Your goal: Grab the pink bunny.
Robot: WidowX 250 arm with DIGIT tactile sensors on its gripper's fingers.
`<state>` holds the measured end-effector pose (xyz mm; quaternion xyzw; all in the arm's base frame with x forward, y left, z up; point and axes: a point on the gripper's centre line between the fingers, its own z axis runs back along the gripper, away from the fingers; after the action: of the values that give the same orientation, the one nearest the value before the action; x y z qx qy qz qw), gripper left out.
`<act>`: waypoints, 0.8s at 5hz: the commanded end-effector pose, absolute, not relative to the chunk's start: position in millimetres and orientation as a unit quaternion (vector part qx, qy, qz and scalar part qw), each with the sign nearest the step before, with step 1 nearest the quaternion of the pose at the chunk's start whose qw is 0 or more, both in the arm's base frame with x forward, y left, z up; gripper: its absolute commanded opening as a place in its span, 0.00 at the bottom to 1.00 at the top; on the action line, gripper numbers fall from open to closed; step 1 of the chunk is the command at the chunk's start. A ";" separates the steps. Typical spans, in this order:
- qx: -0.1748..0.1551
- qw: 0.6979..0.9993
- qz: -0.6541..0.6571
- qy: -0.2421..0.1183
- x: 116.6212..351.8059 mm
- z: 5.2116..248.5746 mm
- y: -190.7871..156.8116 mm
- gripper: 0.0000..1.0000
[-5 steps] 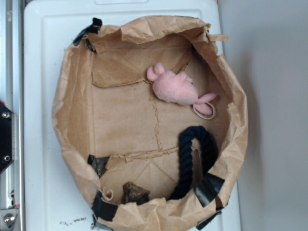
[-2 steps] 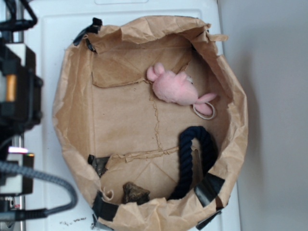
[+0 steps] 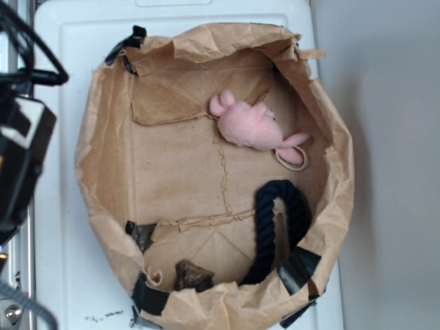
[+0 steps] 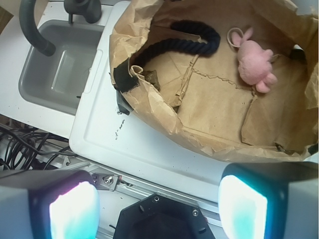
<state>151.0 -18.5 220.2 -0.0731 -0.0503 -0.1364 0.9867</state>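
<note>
A: What's changing?

B: I'm swinging the arm [image 3: 20,161] further along the paper bag's [image 3: 103,172] left edge. The gripper [image 4: 158,203] is spread wide and empty, well apart from the pink bunny [image 3: 251,126] lying unmoved inside, near 1 dark rope [image 3: 275,227].

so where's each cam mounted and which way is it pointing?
Exterior: overhead, looking straight down into the brown paper bag holding the pink bunny and navy rope; blurred dark parts of the arm show at the left edge.
Wrist: on the arm, tilted down from outside the bag; both fingers of the open tool fill the bottom, a grey sink sits top left.
Shared: bag, bunny, rope, white tray.
</note>
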 end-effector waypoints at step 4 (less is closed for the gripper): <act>-0.057 0.986 -0.147 -0.057 178.3 180.1 -10.2 1.00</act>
<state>176.5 -12.8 173.5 -0.0597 -0.0416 -0.1524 0.9856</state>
